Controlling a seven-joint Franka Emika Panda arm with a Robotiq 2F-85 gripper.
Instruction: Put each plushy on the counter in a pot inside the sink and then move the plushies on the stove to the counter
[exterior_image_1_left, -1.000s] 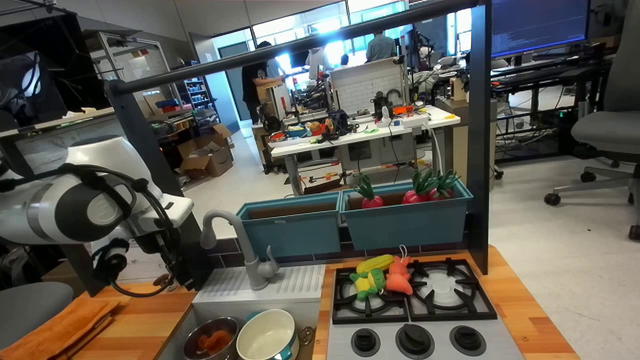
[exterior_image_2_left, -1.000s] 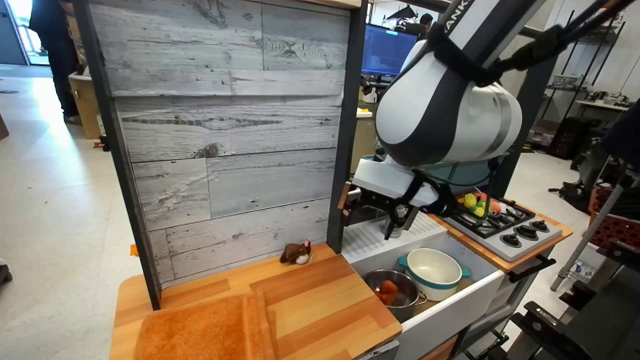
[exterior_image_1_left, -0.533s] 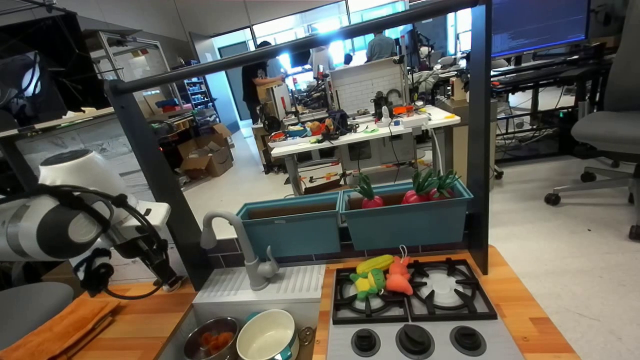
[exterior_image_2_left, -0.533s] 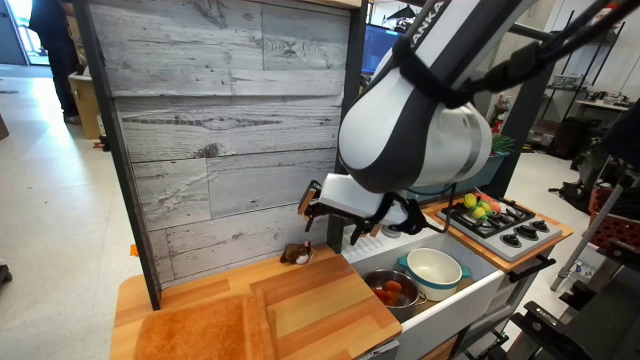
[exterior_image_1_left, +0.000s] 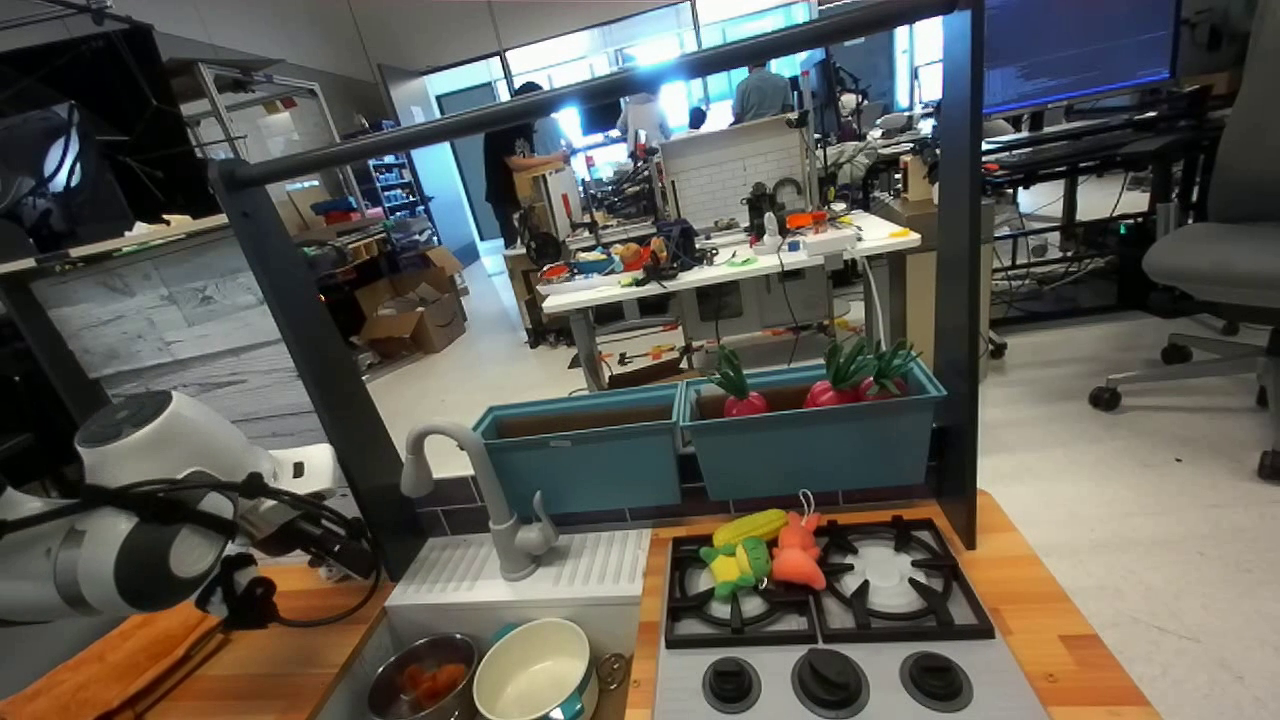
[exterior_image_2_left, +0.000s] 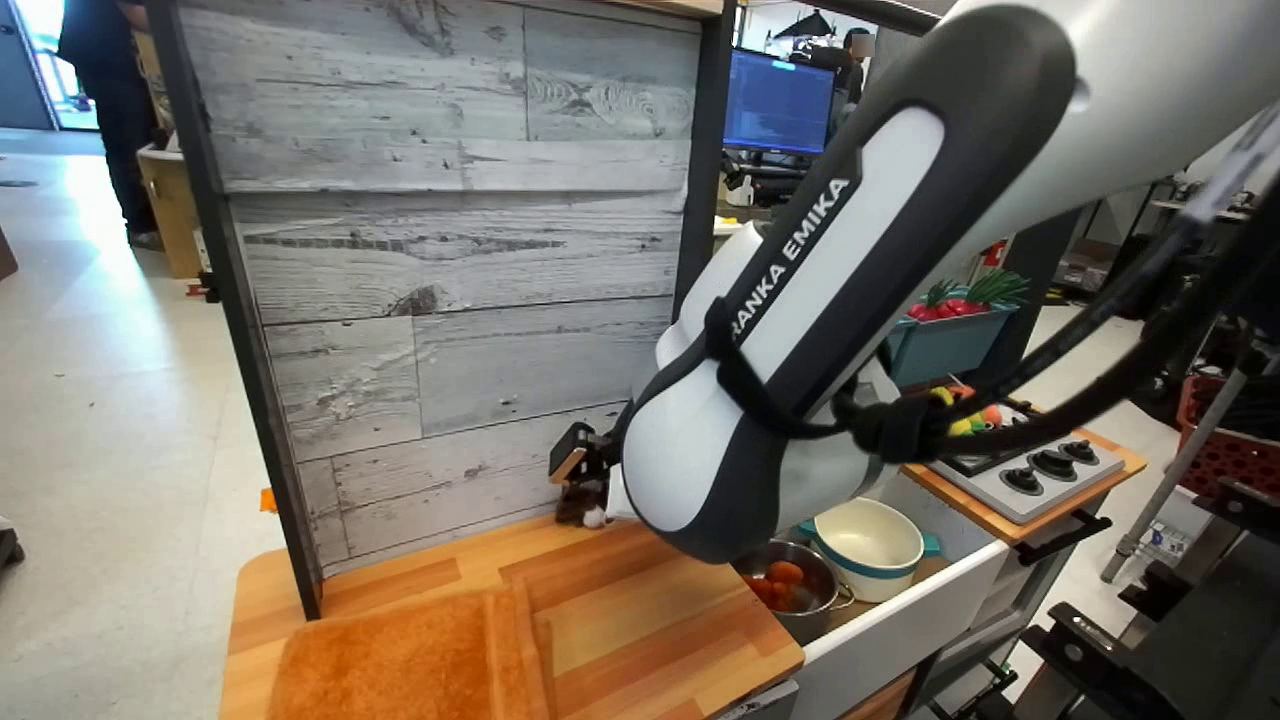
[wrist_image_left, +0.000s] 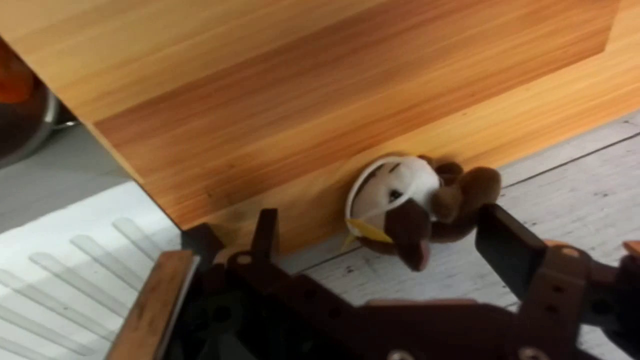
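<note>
Contact with the plank wall (exterior_image_2_left: 450, 260) could stall the spread claw (wrist_image_left: 380, 220) or spoil its pinch, since the brown-and-white plushy (wrist_image_left: 415, 205) (not yet gripped) rests just beside that wall on the worktop (wrist_image_left: 320, 100).

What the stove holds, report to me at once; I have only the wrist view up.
Observer: In an exterior view, a yellow plushy, a green-and-yellow plushy and an orange-pink plushy lie bunched on the stove.
Operator: Sink next. My picture catches just part of the dark grey pot; say what stands beside it.
Observer: A cream-white pot, on the side toward the stove. Whether the two touch, I can't tell.
Operator: Then the counter. Besides the brown-and-white plushy, name something lying there.
Observer: An orange cloth lies on it, outside your picture.
</note>
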